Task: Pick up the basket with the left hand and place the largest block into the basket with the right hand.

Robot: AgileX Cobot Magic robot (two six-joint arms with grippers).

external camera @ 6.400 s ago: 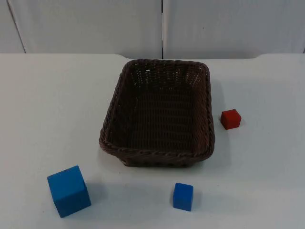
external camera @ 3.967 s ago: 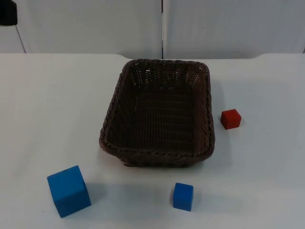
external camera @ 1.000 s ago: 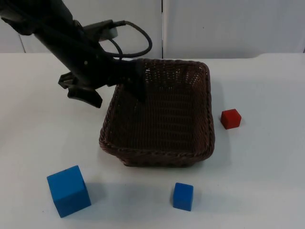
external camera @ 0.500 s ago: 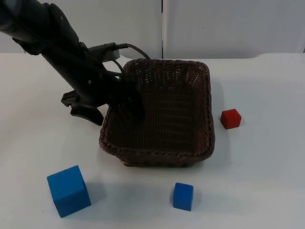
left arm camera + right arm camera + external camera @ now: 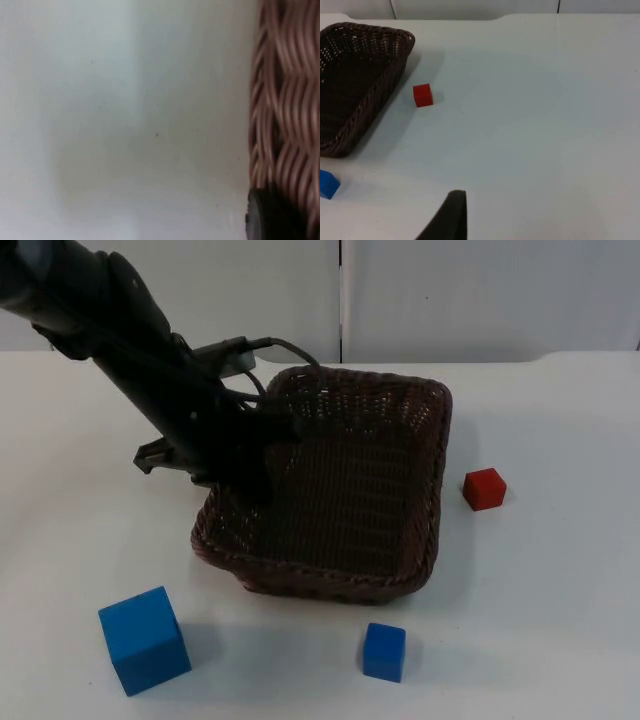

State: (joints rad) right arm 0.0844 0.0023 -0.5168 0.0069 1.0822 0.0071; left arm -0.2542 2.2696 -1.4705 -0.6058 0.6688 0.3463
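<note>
Top view, nearest me: I see the big blue block (image 5: pixel 145 640) at the table's (image 5: pixel 560 620) front left and a small blue block (image 5: pixel 384 651) further right, both apart from the basket (image 5: pixel 400 570). Behind them the basket sits mid-table, skewed. My left gripper (image 5: pixel 262 450) is clamped on its left rim, one finger inside. A red block (image 5: pixel 484 489) lies just right of the basket. My right gripper (image 5: pixel 451 215) waits off to the right; I cannot tell its fingers' state.

Brown wicker basket (image 5: pixel 340 490) mid-table, skewed, tilted; lg blue block (image 5: pixel 144 640) front-left, well apart
</note>
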